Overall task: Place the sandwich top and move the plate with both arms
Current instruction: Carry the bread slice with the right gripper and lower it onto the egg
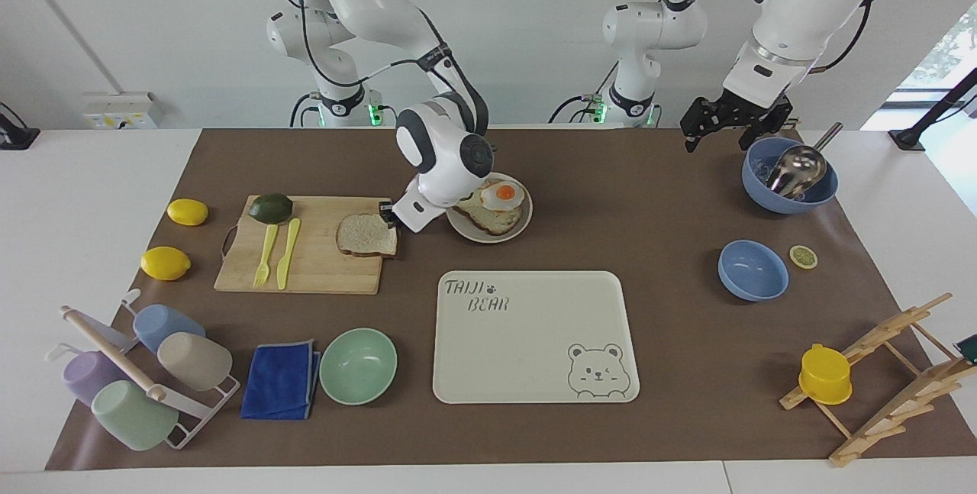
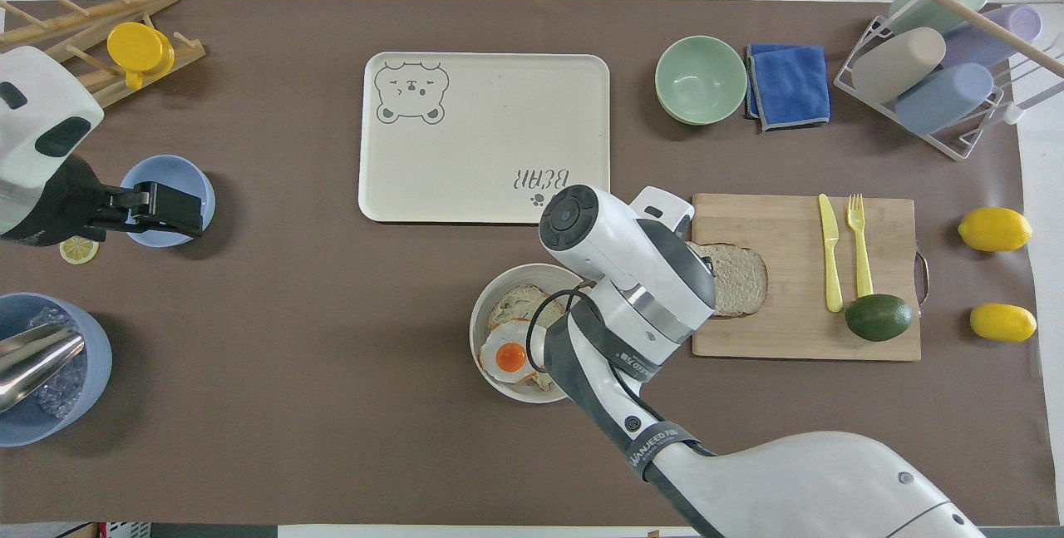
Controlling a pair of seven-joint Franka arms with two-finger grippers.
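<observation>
The right pincer (image 1: 387, 213), just left of the frame's centre in the facing view, is low at the edge of the sandwich top (image 1: 367, 235), which lies on the one cutting board (image 1: 305, 265); whether its fingers grip the slice I cannot tell. The left pincer (image 1: 721, 124) waits at upper right, above the bench near the big blue bowl (image 1: 786, 192); its fingers look spread apart. The single plate (image 1: 519, 228) sits just right of the bread, at centre frame, carrying toast with one fried egg (image 1: 504, 193). Counted about the bench: two lemons (image 1: 187, 211), one avocado (image 1: 271, 207), one fork and one knife, two blue bowls, one green bowl (image 1: 358, 365), one bear tray (image 1: 534, 341).
</observation>
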